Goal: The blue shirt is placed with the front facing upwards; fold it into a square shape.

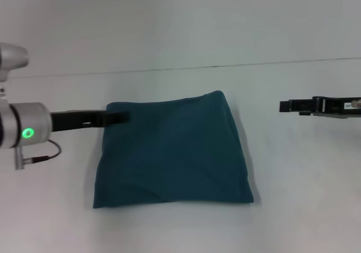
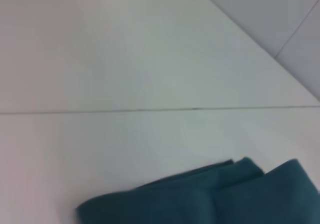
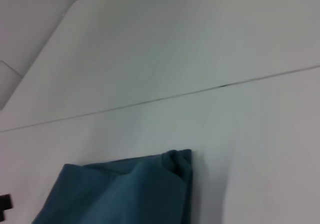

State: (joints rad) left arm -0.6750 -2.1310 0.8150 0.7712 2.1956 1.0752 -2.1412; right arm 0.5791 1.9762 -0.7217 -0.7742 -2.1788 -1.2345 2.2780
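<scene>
The blue shirt (image 1: 172, 151) lies folded into a rough square on the white table, plain teal side up, with no lettering showing. My left gripper (image 1: 119, 117) reaches in from the left and its tip hovers above the shirt's far left corner. My right gripper (image 1: 285, 106) hovers to the right of the shirt, well apart from it and level with its far edge. The left wrist view shows layered folded edges of the shirt (image 2: 225, 199). In the right wrist view a far corner of the shirt (image 3: 125, 194) is seen.
The white table (image 1: 180, 38) has a thin dark seam (image 1: 225, 65) running across it behind the shirt. A black cable (image 1: 48, 151) loops under the left wrist.
</scene>
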